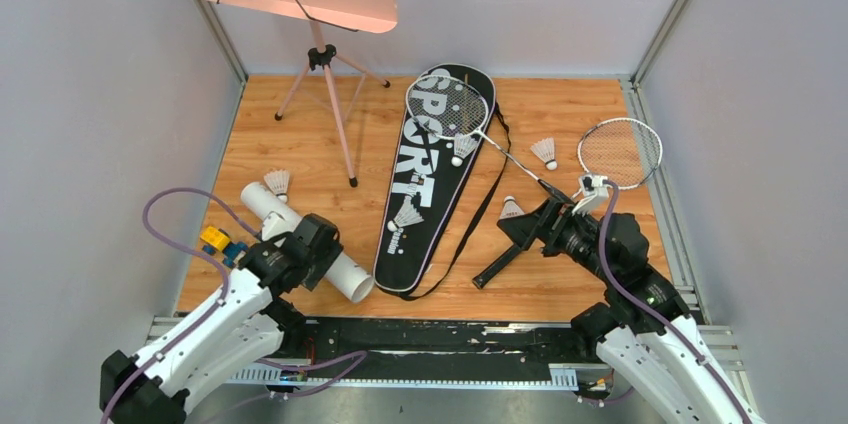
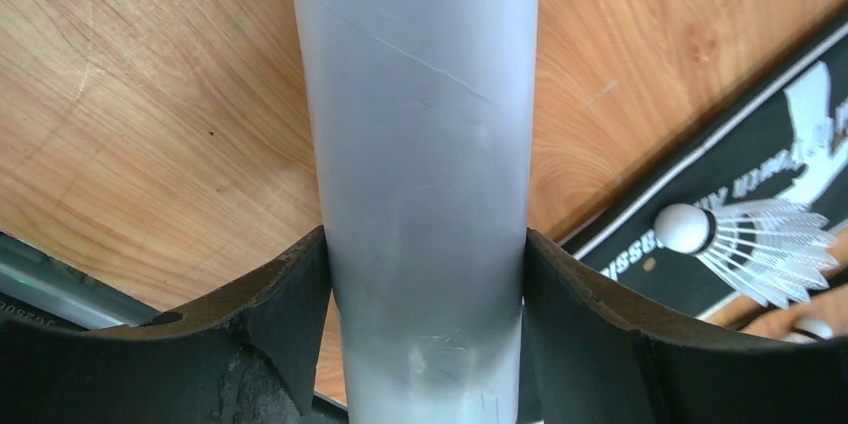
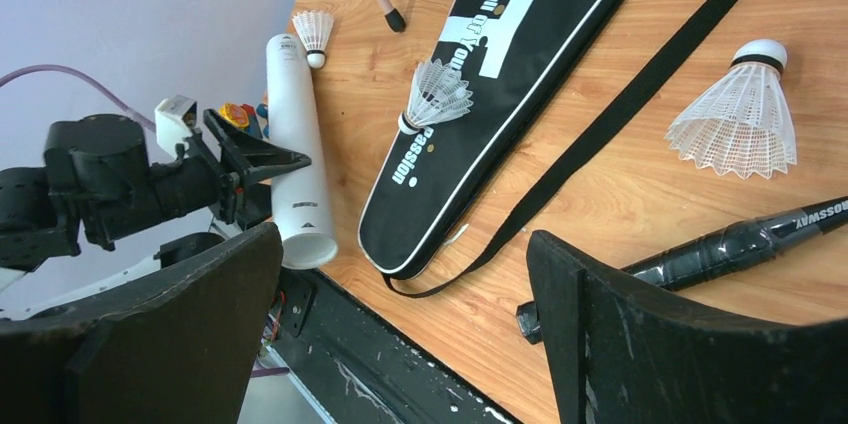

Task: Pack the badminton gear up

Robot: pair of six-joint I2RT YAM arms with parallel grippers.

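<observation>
Wooden surface [image 1: 560, 274] between grey walls carries the gear. Long white plastic tube [image 1: 345, 274] lies near left, and the fingers of the left gripper [image 2: 425, 244] are pressed against both of its sides. Black bag lettered SPORT [image 1: 430, 194] lies at centre, with a slim silver racket head [image 1: 447, 107] and a white feather shuttlecock [image 1: 407, 214] on it. Right gripper [image 3: 402, 234] hovers above a black racket handle [image 3: 700, 254], fingers wide apart and holding nothing.

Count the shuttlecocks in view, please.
5 shuttlecocks: two on the bag, one by the tube, one beside the right-hand racket, one near the right gripper. Others may be hidden.
</observation>
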